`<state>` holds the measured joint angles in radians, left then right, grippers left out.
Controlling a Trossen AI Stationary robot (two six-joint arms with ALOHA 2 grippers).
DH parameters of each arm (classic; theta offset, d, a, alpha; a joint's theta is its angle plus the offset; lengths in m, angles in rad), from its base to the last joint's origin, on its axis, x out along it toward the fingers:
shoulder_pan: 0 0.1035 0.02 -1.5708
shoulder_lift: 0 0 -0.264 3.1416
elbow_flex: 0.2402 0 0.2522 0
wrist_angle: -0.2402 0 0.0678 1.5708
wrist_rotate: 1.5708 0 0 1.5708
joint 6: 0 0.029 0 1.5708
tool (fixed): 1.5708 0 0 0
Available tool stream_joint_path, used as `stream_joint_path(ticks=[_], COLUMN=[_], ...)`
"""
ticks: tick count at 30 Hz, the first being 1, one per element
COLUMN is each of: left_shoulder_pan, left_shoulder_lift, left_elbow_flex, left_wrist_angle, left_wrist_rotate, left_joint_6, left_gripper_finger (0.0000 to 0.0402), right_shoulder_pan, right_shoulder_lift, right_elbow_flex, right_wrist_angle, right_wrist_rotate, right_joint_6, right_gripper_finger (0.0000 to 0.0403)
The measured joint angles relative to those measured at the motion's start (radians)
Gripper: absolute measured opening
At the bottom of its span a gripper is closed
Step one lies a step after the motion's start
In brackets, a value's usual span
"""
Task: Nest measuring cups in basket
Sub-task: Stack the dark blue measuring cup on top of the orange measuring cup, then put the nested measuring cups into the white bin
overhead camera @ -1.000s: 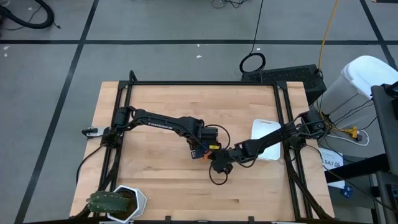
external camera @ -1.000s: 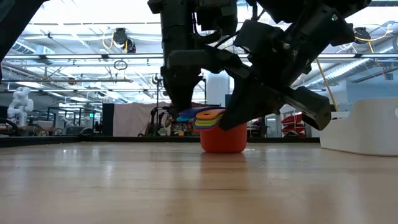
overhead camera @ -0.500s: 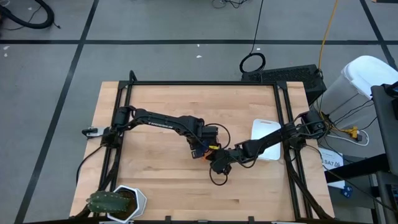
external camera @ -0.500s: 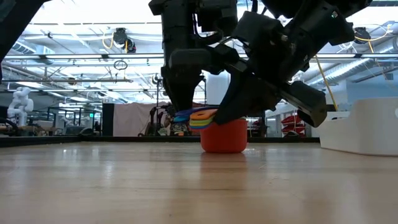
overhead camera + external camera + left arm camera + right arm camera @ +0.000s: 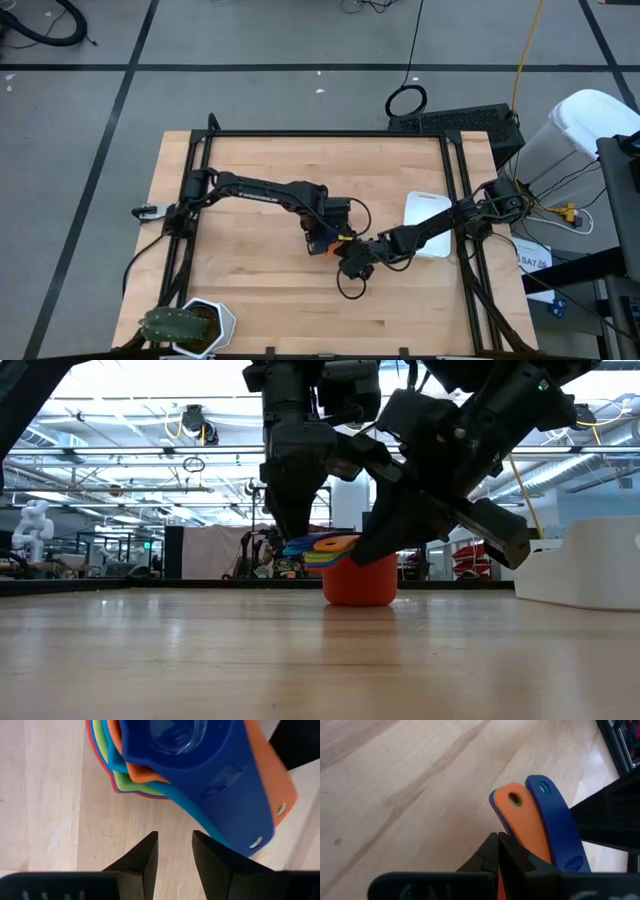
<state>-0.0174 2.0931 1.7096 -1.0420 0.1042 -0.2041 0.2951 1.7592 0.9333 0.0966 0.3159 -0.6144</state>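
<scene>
Wooden desk [image 5: 250,160] is carrying your nested measuring cups [image 5: 345,570] mid-surface, red cup at the bottom, outside the white basket [image 5: 425,207] lying near the right edge. Your left gripper [image 5: 173,851] is hovering over the stack, fingers slightly apart. Your right gripper [image 5: 496,851] is sitting fully together beside the handles.

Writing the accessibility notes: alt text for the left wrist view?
A nested stack of measuring cups, dark blue on top over orange, blue, green and red, sits on the wooden table. The left gripper hovers just short of it, fingers slightly parted and empty.
</scene>
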Motion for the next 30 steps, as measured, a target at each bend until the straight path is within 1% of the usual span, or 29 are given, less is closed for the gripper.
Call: stream_joint_path(ticks=[5, 13, 17, 22, 30], left_shoulder_pan=[0.005, 0.013, 0.013, 0.013, 0.012], left_shoulder_lift=[-0.001, -0.002, -0.002, -0.002, -0.012], left_elbow_flex=[0.000, 0.000, 0.000, 0.000, 0.000], left_wrist_angle=[0.005, 0.038, 0.042, 0.054, -0.012], left_wrist_rotate=[0.010, 0.052, 0.057, 0.053, 0.041], left_joint_6=[0.000, -0.001, 0.002, 0.008, 0.028], left_gripper_finger=[0.0124, 0.0124, 0.0124, 0.0124, 0.0124], right_shoulder_pan=[-0.001, 0.000, 0.000, 0.003, 0.027], right_shoulder_lift=[0.000, 0.000, 0.000, 0.000, -0.017], right_elbow_flex=[0.000, 0.000, 0.000, -0.016, -0.026], right_wrist_angle=[0.011, 0.103, 0.098, 0.101, 0.087], right_wrist_rotate=[-0.002, -0.006, -0.004, 0.023, 0.089], right_joint_6=[0.001, -0.004, -0.011, -0.028, -0.042], right_gripper_finger=[0.0000, 0.0000, 0.0000, 0.0000, 0.0000])
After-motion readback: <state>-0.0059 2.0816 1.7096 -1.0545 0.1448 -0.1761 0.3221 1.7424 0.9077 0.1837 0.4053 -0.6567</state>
